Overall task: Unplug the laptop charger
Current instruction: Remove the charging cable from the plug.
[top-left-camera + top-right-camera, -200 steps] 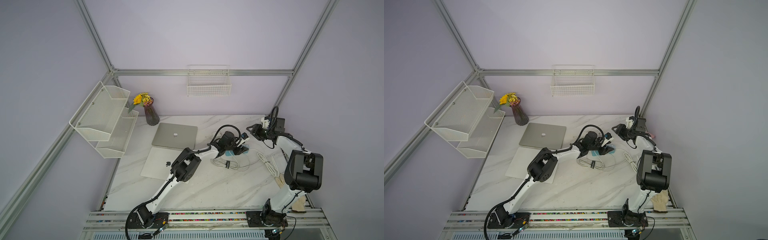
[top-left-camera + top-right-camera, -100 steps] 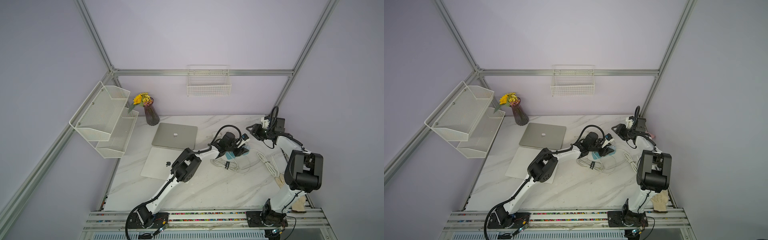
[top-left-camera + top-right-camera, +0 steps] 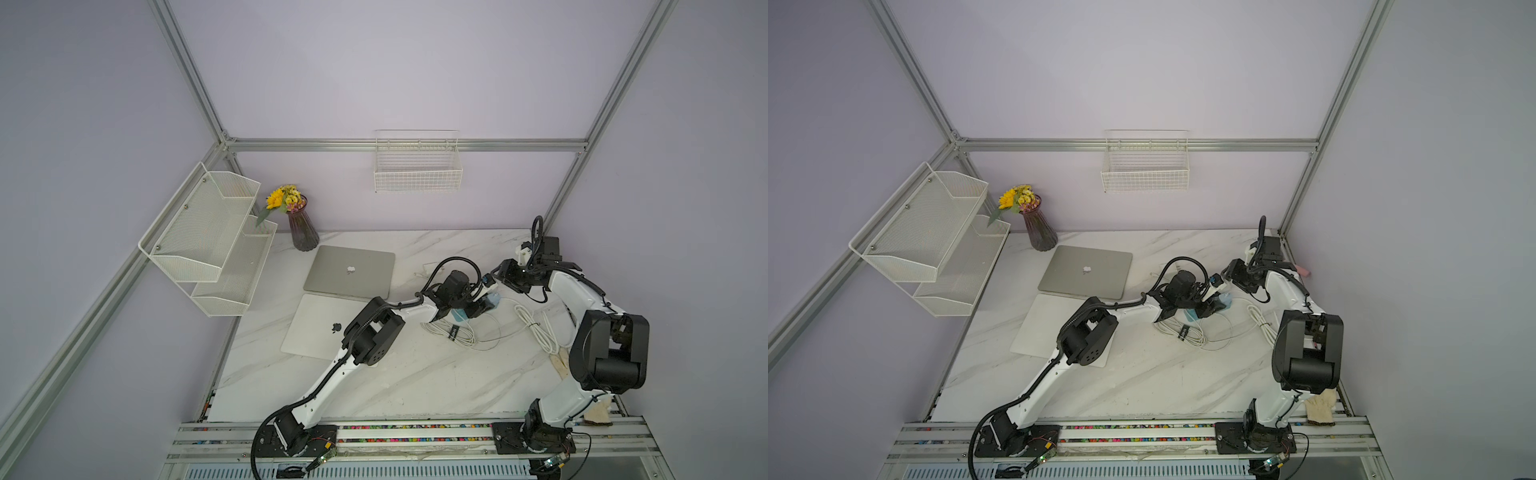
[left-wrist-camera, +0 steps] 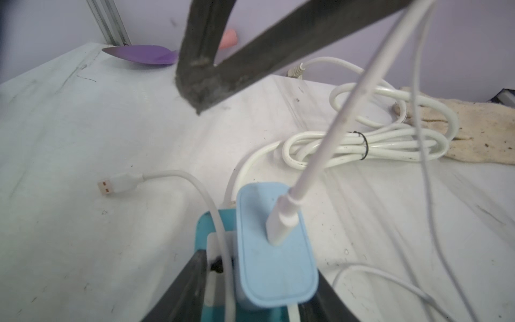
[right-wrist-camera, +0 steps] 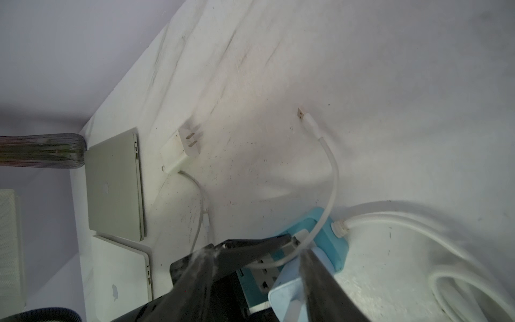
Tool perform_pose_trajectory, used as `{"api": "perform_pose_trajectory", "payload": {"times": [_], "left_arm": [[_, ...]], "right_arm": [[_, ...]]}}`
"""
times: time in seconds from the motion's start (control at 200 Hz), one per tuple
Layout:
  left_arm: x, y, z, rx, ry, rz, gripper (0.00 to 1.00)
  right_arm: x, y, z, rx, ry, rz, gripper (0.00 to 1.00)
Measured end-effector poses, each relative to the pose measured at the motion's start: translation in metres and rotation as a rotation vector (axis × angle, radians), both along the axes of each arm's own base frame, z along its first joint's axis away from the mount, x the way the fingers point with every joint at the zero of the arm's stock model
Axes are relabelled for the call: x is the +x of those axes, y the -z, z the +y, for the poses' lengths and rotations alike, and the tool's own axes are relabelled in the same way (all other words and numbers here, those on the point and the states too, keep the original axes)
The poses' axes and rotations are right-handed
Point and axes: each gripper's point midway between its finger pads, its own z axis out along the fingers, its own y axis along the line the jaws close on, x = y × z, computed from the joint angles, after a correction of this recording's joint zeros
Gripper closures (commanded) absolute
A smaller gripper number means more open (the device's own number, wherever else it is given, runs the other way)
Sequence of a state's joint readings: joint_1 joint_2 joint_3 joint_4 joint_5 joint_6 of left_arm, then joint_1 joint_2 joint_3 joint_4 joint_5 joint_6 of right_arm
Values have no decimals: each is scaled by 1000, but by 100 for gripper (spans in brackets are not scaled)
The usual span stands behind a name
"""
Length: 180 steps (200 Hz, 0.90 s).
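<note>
Laptop charger [image 5: 181, 149] was still plugged into the power strip; left claw [image 4: 260, 264] clamped the power strip [image 4: 202, 225], right claw's [image 5: 298, 244] grip unclear. Unplugging the charger seemingly remained.

A pale apple logo [image 3: 350, 269] marks the middle of the closed lid of the grey laptop [image 3: 332, 282]. A dark apple logo [image 3: 336, 327] stands on the white laptop [image 3: 316, 336] beside it. No words or numbers are legible.
</note>
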<state>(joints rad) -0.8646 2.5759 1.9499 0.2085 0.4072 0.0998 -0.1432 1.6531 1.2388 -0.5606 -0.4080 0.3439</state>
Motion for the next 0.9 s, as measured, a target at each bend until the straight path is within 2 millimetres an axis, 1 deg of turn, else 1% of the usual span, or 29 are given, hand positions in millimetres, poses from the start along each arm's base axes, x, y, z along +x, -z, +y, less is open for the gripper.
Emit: {"api": "perform_pose_trajectory", "payload": {"times": [0.1,0.26,0.335,0.375,0.44,0.49,0.54,0.615,0.645,0.7,0.775,0.9], "left_arm": [[0,0,0,-11,-1,-8,82],[0,0,1,-20,0,-13,84],[0,-1,1,-25,1,-17,86],[0,-1,1,-26,1,-17,88],[0,-1,1,-26,2,-18,89],[1,-1,1,-27,2,-17,90],[1,-1,2,-27,3,-17,95],[1,-1,2,-27,5,-15,96],[1,-1,2,-27,5,-15,100],[1,-1,2,-27,6,-13,100],[1,0,3,-24,8,-12,100],[2,0,4,-26,12,-9,100]], "right_arm": [[-8,1,-1,-50,-16,34,49],[-8,11,-1,-123,-34,77,52],[-8,14,-2,-145,-42,88,57],[-7,16,-1,-152,-47,96,59],[-5,20,-2,-171,-52,104,61],[-3,23,-2,-183,-56,110,64],[-1,26,-2,-191,-61,116,65],[2,28,-2,-204,-66,120,65],[3,30,-2,-209,-68,123,65],[5,32,-1,-218,-76,130,65],[4,42,3,-221,-89,158,65],[5,41,5,-225,-93,158,65]]}}
